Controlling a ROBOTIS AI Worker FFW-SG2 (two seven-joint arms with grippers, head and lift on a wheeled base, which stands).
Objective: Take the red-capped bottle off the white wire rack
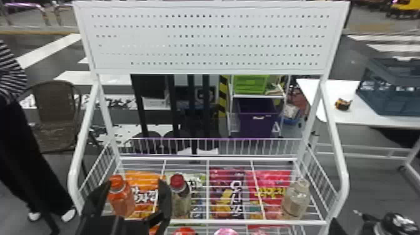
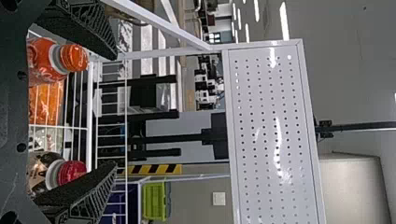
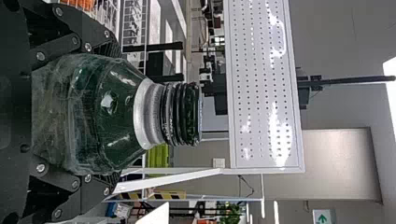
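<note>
We've the grasp and lift both to come!
Red-capped bottle (image 1: 181,201) on the rack (image 1: 250,222), head view's seven o'clock; left jaws wide, empty; right jaws clamp a dark bottle (image 3: 109,114) (busy!).

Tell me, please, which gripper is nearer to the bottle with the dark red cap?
Left. The left gripper is just left of the bottle with the dark red cap; the right gripper, holding a dark green bottle, is well to its right.

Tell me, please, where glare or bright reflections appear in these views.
Left wrist view: white streaks on the perforated panel, plus bright ceiling lights; right wrist view: glare patches on that panel, highlights on the dark green bottle.
</note>
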